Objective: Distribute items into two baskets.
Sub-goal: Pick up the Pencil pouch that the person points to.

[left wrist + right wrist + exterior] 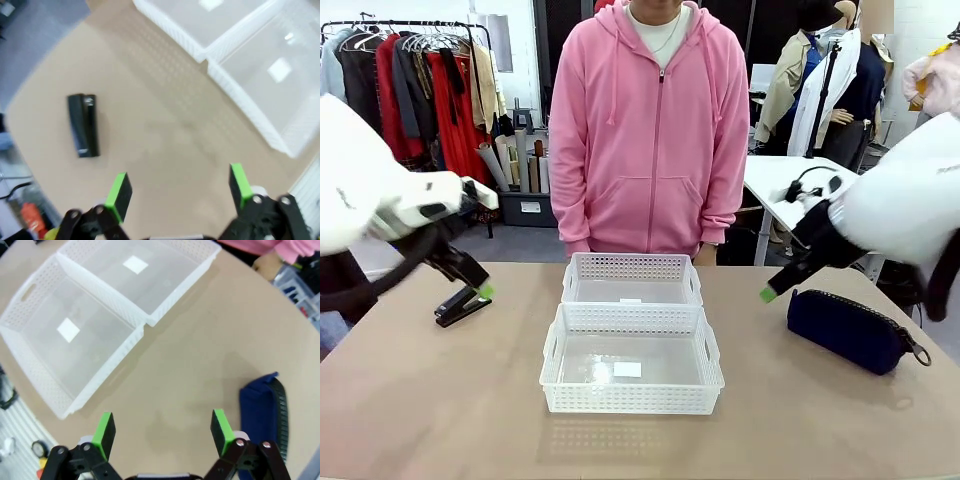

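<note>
Two white plastic rectangular baskets with lattice sides sit end to end mid-table. The larger nearer basket (630, 400) is our marker, and the smaller far basket (632, 266) is touching its far wall. Out to the left of the nearer basket, well apart, lies the small black hand stapler (461, 307). The left gripper (180, 187) hangs above the table near the stapler, green pads spread wide, released. To the right of the nearer basket the soft dark navy zippered pouch (850, 328) lies flat. The right gripper (162, 427) hovers between pouch and basket, jaws wide too, gripping nothing.
</note>
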### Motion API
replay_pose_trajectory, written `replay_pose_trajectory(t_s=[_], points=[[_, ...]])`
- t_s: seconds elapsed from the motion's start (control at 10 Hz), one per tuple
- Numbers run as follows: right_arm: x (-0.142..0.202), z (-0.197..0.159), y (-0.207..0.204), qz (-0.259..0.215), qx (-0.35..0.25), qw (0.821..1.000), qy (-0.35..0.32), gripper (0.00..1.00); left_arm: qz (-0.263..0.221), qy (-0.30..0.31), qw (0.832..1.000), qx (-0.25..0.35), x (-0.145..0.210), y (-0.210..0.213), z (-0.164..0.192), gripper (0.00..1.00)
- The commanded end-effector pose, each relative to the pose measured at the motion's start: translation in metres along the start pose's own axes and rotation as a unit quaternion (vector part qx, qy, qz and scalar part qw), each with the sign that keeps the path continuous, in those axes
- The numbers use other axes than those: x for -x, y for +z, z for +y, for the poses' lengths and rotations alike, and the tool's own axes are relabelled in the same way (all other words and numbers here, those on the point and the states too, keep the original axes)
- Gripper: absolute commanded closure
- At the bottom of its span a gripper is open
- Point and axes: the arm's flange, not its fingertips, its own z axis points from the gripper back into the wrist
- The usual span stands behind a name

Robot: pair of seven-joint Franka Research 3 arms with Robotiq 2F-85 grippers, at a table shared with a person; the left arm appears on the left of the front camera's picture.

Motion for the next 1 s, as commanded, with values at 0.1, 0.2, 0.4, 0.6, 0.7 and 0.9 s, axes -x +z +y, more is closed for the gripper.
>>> replay_pose_trajectory(t_s=[0.1, 0.2, 0.4, 0.6, 0.7, 0.9], points=[[0.005, -0.049, 0.039, 0.004, -0.051, 0.999, 0.005, 0.0, 0.007, 0.014, 0.998, 0.067, 0.006, 0.047, 0.059, 0.0], [0.008, -0.065, 0.053, -0.01, -0.064, 0.998, -0.011, 0.0, 0.003, 0.025, 0.996, 0.085, 0.009, 0.062, 0.075, 0.0], [0.031, -0.098, 0.083, -0.039, -0.091, 0.995, -0.025, 0.0, -0.027, 0.073, 0.992, 0.099, 0.036, 0.09, 0.109, 0.0], [0.053, -0.124, 0.101, -0.062, -0.11, 0.991, -0.039, 0.0, -0.063, 0.094, 0.986, 0.122, 0.068, 0.112, 0.128, 0.0], [0.061, -0.132, 0.109, -0.074, -0.119, 0.989, -0.043, 0.0, -0.075, 0.098, 0.984, 0.129, 0.08, 0.121, 0.135, 0.0], [0.085, -0.141, 0.133, -0.098, -0.132, 0.985, -0.053, 0.0, -0.112, 0.115, 0.977, 0.138, 0.11, 0.139, 0.145, 0.0]])
